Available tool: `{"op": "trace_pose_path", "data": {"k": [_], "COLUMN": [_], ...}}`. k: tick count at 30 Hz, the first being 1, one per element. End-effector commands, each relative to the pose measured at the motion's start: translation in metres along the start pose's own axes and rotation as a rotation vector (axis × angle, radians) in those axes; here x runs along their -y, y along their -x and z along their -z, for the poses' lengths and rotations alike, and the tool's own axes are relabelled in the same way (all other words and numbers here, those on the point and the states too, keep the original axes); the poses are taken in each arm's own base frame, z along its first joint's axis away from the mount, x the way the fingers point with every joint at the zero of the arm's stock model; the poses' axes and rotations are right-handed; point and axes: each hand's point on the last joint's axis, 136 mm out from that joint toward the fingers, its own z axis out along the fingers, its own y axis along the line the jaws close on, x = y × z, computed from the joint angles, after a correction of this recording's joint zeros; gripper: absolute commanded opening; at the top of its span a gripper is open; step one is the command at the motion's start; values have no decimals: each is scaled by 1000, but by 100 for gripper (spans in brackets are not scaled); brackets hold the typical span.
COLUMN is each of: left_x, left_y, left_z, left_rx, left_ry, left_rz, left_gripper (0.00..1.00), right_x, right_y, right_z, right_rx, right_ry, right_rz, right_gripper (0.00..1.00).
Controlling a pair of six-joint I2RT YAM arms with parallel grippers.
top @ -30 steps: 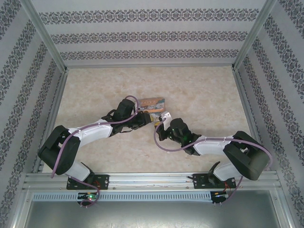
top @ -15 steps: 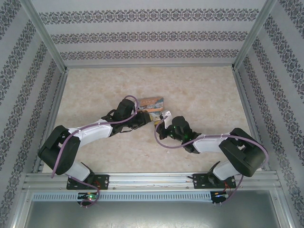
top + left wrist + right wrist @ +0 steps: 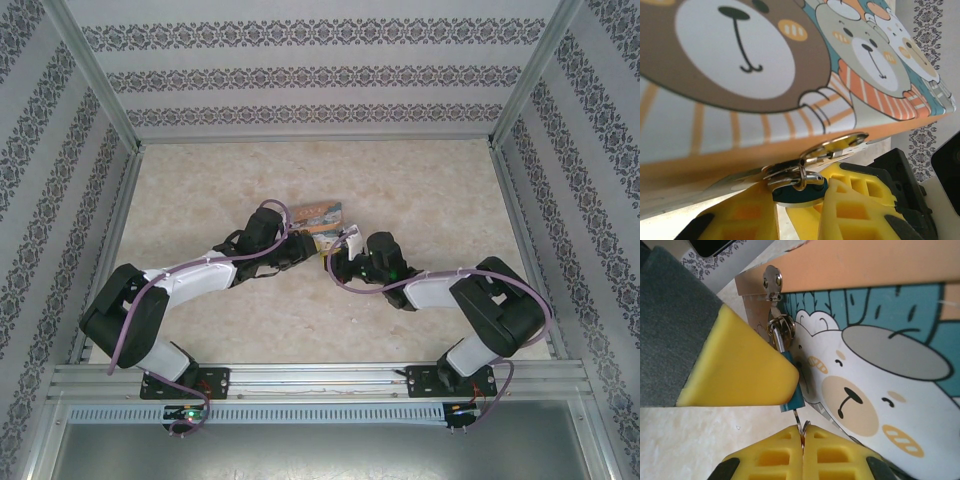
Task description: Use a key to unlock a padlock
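Left pincer [image 3: 798, 206] clamps the light padlock [image 3: 801, 195] by its body; right pincer [image 3: 802, 434] pinches the thin key [image 3: 798, 419] (likely bendable).

From above and behind me, one camera overlooks the whole counter [image 3: 200, 180]; both wrist cameras sit close on the same padlock [image 3: 793, 399].

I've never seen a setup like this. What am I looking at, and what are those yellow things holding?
Two robot arms stand on a table, each ending in a gripper with two yellow fingers. The wide picture looks down from above; the close-ups come from wrist cameras. On the table is a box with cartoon bears. A tiny teal padlock hangs from its clasp, and the left gripper appears to pinch it. The right gripper holds a silvery key pointed at its bottom end.
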Motion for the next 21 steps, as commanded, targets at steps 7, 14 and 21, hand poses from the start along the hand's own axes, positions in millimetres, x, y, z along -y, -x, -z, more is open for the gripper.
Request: {"op": "trace_pose_path", "data": {"k": [7,14,21], "left_x": [12,4,-7], "left_y": [-20,-21,-22], "left_z": [-1,-9,-22], "left_rx": [-76,-82,-90], "left_ry": [-75,-62,-49], "left_rz": [-44,-30,-11], "left_gripper": [18,18,18], "right_x": [-15,0,17], "right_y": [57,36,8], "right_z": [-7,-5,-4], "right_rx": [159,122,62], "right_ry": [57,-4,-54], "right_rz": [65,46,6], "right_gripper": [0,0,0]}}
